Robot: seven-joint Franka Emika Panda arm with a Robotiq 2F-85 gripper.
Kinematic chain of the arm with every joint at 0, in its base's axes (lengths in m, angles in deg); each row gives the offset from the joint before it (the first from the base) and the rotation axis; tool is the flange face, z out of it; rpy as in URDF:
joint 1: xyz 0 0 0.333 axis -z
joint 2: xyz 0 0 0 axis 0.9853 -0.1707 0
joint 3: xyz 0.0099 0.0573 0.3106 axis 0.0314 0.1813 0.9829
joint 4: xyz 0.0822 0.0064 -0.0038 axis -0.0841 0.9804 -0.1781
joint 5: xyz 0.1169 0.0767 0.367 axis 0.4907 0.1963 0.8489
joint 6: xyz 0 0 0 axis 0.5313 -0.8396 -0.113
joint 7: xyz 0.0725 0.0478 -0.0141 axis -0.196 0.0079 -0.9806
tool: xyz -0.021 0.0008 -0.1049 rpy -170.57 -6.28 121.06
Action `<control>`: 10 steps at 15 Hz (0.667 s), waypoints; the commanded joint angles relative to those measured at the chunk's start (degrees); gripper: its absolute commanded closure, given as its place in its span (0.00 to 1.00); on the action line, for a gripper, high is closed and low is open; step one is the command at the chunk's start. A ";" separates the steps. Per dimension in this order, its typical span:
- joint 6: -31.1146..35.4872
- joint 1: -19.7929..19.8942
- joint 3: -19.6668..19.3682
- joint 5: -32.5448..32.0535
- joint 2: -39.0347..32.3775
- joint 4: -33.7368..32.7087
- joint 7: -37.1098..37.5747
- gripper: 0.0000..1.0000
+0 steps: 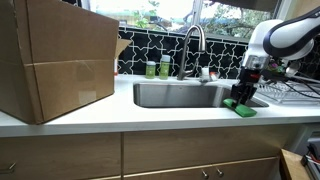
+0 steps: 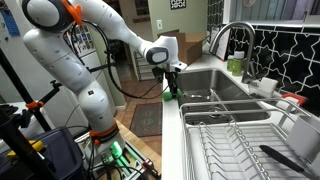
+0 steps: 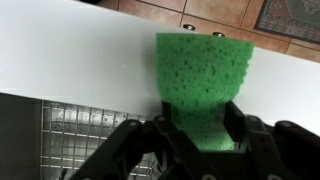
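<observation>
1. In an exterior view, the counter (image 1: 150, 118) runs left to right, with the sink (image 1: 180, 95) set into its middle.
2. A cardboard box (image 1: 55, 60) stands on the counter, left of the sink.
3. The faucet (image 1: 192, 45) rises at the sink's far rim. Two containers (image 1: 158, 68) stand just left of it, against the far wall.
4. The dish rack (image 1: 290, 93) sits on the counter, right of the sink.
5. The sponge (image 1: 240, 106) rests on the counter at the sink's near right corner, just left of the dish rack.
6. The gripper (image 1: 241, 95) stands directly over the sponge. In the wrist view its fingers (image 3: 252, 135) touch the sponge on both sides.
</observation>
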State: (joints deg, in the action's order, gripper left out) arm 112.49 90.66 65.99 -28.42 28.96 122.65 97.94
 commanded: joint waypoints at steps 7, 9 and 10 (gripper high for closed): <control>-4.40 2.22 -2.44 1.59 5.78 -0.70 -2.06 0.50; -6.08 2.96 -3.11 1.58 6.80 -1.84 -2.31 0.51; -7.15 3.23 -3.50 1.65 7.00 -2.82 -2.55 0.51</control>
State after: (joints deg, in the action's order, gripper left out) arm 109.26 92.75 63.72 -27.91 33.84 121.47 97.37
